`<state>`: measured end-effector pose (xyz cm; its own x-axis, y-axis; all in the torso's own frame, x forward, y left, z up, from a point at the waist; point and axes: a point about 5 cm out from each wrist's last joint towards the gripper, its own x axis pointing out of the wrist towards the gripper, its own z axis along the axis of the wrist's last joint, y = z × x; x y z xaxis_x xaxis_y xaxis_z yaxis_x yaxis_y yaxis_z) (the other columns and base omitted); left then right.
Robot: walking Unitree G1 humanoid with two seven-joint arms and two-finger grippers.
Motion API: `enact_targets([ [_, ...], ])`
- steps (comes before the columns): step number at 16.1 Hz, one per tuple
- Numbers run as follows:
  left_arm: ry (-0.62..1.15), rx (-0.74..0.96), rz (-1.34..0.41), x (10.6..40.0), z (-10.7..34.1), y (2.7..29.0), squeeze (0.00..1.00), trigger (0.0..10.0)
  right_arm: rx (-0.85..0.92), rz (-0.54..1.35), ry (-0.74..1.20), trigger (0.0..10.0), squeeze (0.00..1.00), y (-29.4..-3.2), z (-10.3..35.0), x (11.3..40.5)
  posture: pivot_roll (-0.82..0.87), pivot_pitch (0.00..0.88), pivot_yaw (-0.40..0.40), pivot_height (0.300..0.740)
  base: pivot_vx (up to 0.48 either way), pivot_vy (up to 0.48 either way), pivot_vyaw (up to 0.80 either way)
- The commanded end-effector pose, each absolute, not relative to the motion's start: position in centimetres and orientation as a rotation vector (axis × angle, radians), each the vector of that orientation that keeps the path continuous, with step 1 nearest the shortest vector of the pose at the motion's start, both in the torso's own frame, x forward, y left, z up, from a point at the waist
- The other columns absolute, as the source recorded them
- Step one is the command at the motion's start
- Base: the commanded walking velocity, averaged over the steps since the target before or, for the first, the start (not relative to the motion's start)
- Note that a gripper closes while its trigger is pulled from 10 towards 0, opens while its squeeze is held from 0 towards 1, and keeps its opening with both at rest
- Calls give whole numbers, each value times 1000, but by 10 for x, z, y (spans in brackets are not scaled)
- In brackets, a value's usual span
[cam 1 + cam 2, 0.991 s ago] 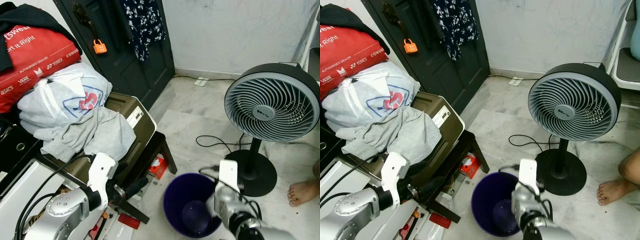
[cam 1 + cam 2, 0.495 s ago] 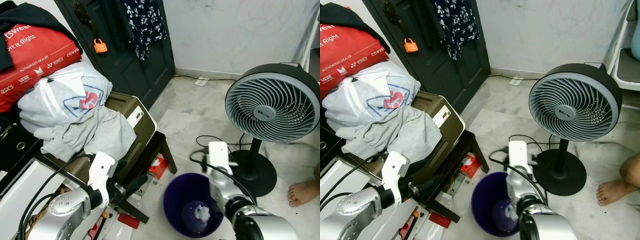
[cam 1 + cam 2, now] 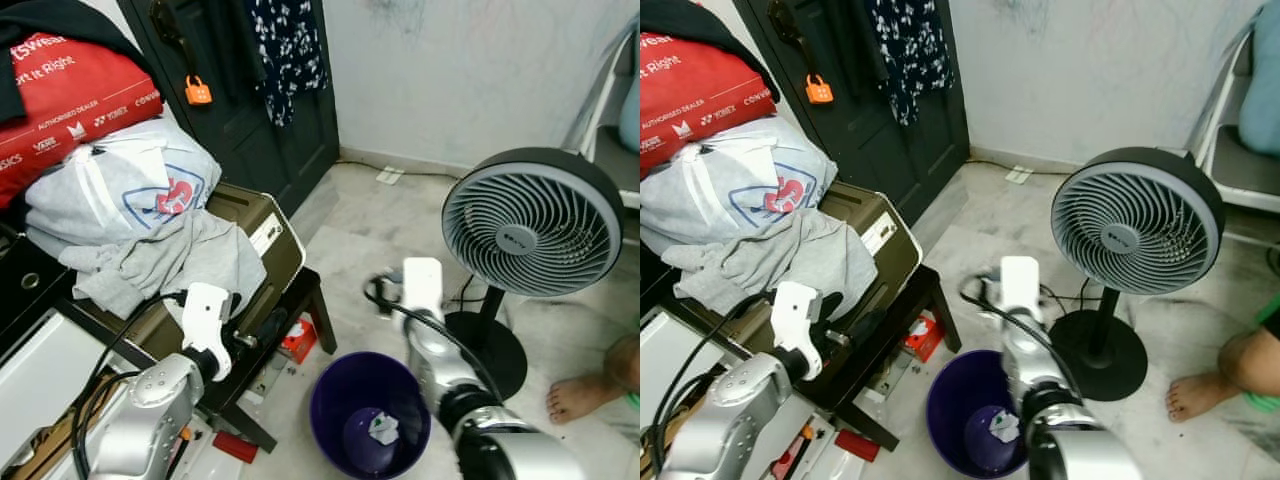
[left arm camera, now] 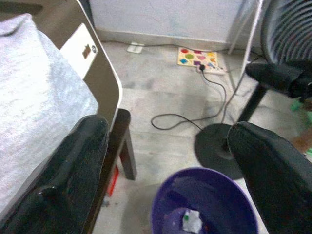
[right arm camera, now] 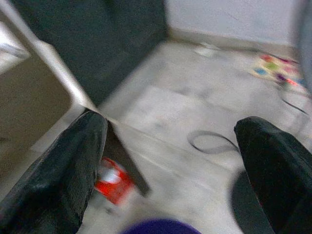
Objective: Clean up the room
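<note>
Purple bin on the floor between the dark bench and the pedestal fan. A crumpled white scrap lies at the bottom of the bin, so this piece of rubbish looks disposed of.

Right gripper: fingers spread wide, nothing between them, raised above the bin and aimed at the floor by the bench leg. Its wrist view is blurred; the red-and-white packet under the bench is probably a small carton, not certain.

Left gripper: also spread wide and empty, held near the bench edge beside the grey garment, looking down over the bin.

Step in hand, as I judge it: pull clear of the bin and pick the next target. The red packet and the red item on the floor nearby look like candidates. Approach low, keep clear of the fan's cable and the person's foot.
</note>
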<state>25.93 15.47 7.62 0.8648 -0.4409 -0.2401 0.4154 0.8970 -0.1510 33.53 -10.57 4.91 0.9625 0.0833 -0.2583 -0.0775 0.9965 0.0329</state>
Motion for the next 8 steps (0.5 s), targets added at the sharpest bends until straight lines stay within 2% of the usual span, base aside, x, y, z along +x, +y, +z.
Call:
enact_targets([
  [1,254,-66,-385,263,76,166,0,10000,35,188,226,10000,0,-88,54,333,-79,0,120,740,0,0,0],
  [4,191,-24,-286,273,78,171,0,10000,-32,350,212,10000,0,-69,47,317,-104,0,104,740,0,0,0],
  [6,134,-23,-207,278,84,176,0,10000,-73,374,145,10000,0,-76,49,302,-113,0,95,740,0,0,0],
  [8,82,-20,-130,277,90,181,0,10000,-67,290,76,10000,0,-99,60,293,-117,0,89,740,0,0,0],
])
